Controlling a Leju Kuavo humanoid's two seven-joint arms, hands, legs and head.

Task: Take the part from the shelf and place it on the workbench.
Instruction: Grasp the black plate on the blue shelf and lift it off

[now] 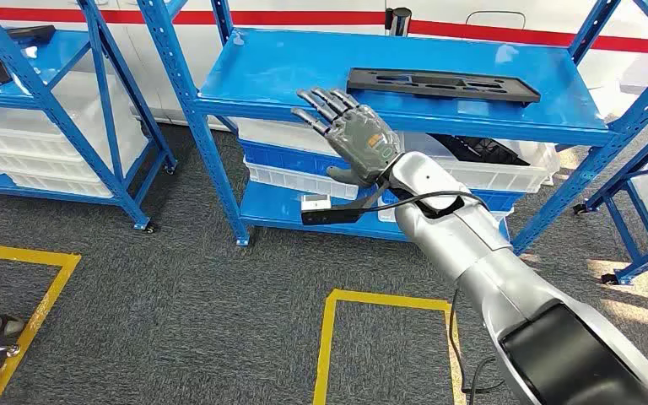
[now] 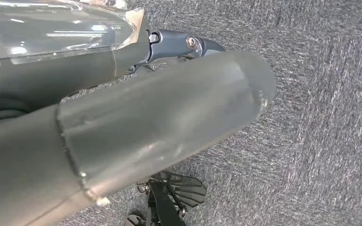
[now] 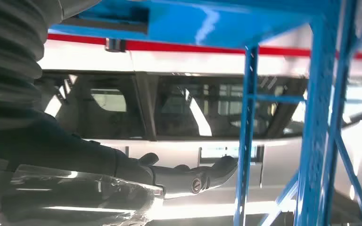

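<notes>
the part [image 1: 443, 84] is a long, flat black plastic panel with shallow recesses along its length; it lies flat on the top board of the blue shelf [image 1: 287, 72], toward the board's right half and front edge, its right end angled slightly to the front. the right hand [image 1: 353, 135] is raised in front of the board's front edge, left of the part and apart from it, its fingers [image 1: 321, 105] spread apart and holding nothing. the left hand [image 2: 188, 47] hangs over the carpet; whether its fingers are apart or together cannot be told. under the top board sit white bins [image 1: 481, 164] with dark items inside. a second blue rack [image 1: 51, 110] stands to the left with more white bins. the floor is grey carpet [image 1: 219, 304] marked with yellow tape [image 1: 329, 337]; a white wall with a red stripe [image 1: 321, 18] runs behind
</notes>
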